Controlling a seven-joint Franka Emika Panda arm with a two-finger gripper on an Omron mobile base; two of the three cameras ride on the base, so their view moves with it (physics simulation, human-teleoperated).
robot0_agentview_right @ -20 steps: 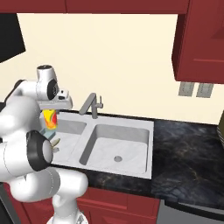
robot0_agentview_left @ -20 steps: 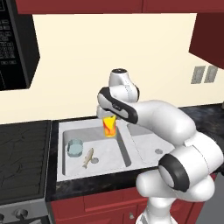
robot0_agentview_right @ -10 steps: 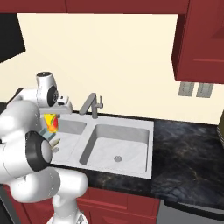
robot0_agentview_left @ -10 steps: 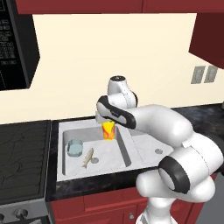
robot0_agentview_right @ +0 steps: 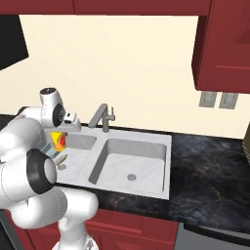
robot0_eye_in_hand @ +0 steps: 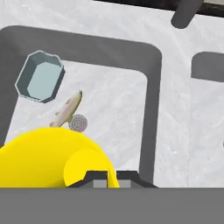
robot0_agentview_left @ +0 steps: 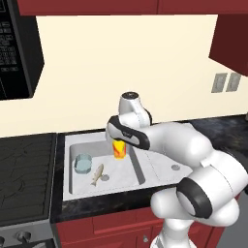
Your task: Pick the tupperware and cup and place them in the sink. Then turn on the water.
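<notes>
cup (robot0_agentview_left: 119, 149) lower over left sink (robot0_agentview_left: 140, 170) basin | fingers (robot0_eye_in_hand: 107, 176) still clamped on cup | tupperware (robot0_agentview_left: 83, 163) unmoved

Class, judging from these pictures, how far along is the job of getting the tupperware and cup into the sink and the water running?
Done: the tupperware lies in the sink's left basin beside a small fish. In hand: the gripper holds the yellow cup over that basin. Left: release the cup, then turn on the faucet; no stream shows.

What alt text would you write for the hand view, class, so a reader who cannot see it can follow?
The gripper, shut on the yellow cup, holds it above the left basin of the grey sink. In that basin lie the pale blue tupperware and a small tan fish beside the drain.
</notes>
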